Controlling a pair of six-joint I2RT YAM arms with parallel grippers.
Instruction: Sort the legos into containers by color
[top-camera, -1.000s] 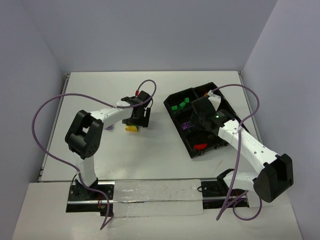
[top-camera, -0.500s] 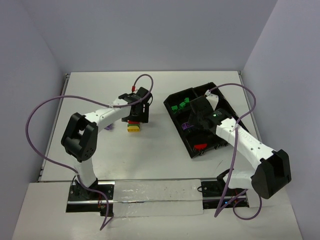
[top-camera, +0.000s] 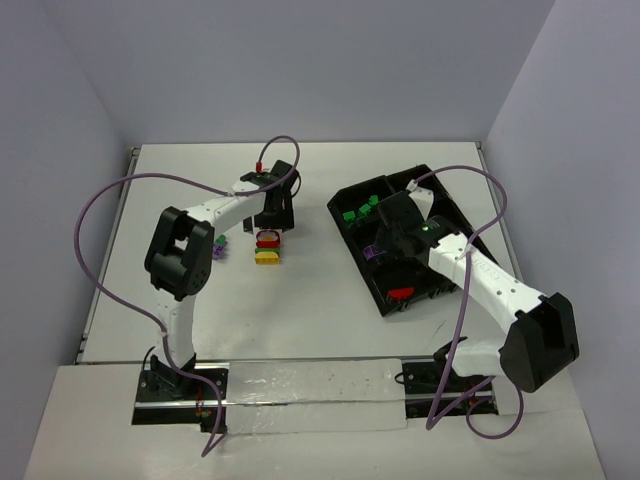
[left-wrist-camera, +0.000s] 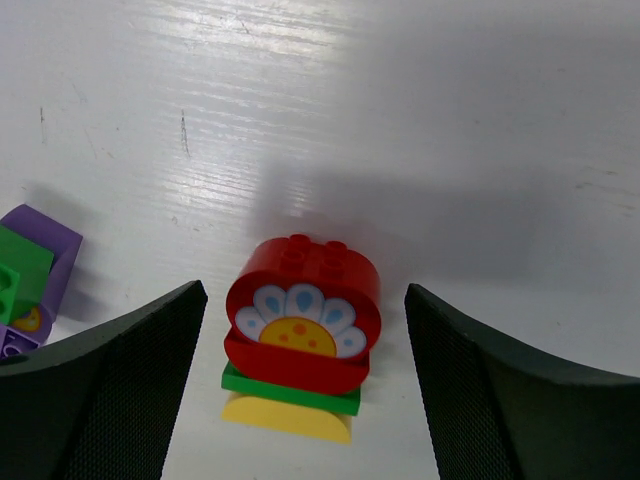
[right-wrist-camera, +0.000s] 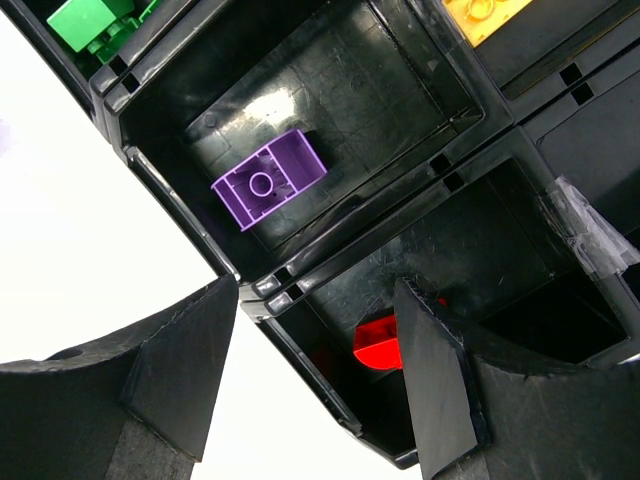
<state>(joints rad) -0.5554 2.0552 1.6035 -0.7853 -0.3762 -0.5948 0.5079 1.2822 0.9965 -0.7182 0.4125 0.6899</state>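
Tray (right-wrist-camera: 300, 270) holds sorted bricks (right-wrist-camera: 266, 180). Red-green-yellow clump (left-wrist-camera: 300, 330) and purple-green pair (left-wrist-camera: 30, 275) wait on surface (left-wrist-camera: 400, 100). My left tool (left-wrist-camera: 303, 300) spread astride clump; right tool (right-wrist-camera: 315, 300) spread, empty.

Scuffed white table (top-camera: 320, 295) — 3 lavender walls (top-camera: 300, 70) around.

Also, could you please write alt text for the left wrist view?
The open left pincer straddles a red flower-printed Lego brick lying on a white table, with a thin green piece and a yellow piece against its near edge. A purple brick and a green one sit at the left edge.
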